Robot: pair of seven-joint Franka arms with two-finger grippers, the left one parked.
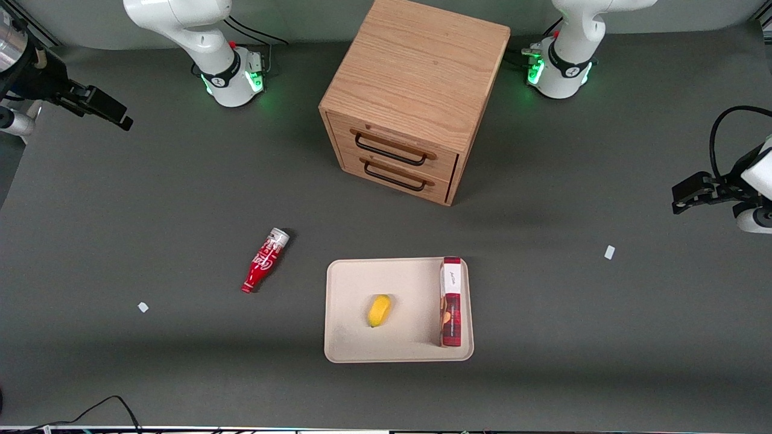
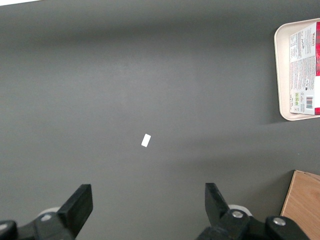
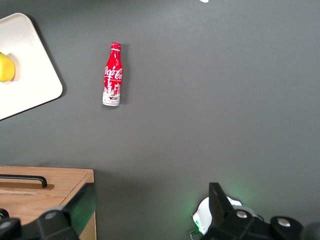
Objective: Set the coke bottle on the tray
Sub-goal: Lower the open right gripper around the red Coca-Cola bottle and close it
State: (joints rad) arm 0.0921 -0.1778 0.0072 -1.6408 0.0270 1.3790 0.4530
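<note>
Beige rectangular tray [image 3: 30, 75]: cut off at frame edge.
Yellow fruit [image 3: 5, 67]: partly cropped.
Black two-finger gripper [image 3: 150, 210]: open, only fingertips showing.

Wood drawer cabinet [image 1: 416, 96], lemon [image 1: 379, 310] & red-white box [image 1: 451, 301], 2 white scraps [image 1: 610, 252]

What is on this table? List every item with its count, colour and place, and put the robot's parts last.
coke bottle: one, red with a silver base end, lying on its side on the table, beside the tray toward the working arm's end.
tray: one, beige, on the table, nearer the front camera than the cabinet.
lemon: one, yellow, on the tray near its middle.
box: one, red and white, on the tray along the edge toward the parked arm's end.
cabinet: one, light wood, two drawers with dark handles, both shut.
paper scraps: two, white, on the table, one toward each end.
tool: one, black, open, high above the working arm's end of the table, holding nothing.
</note>
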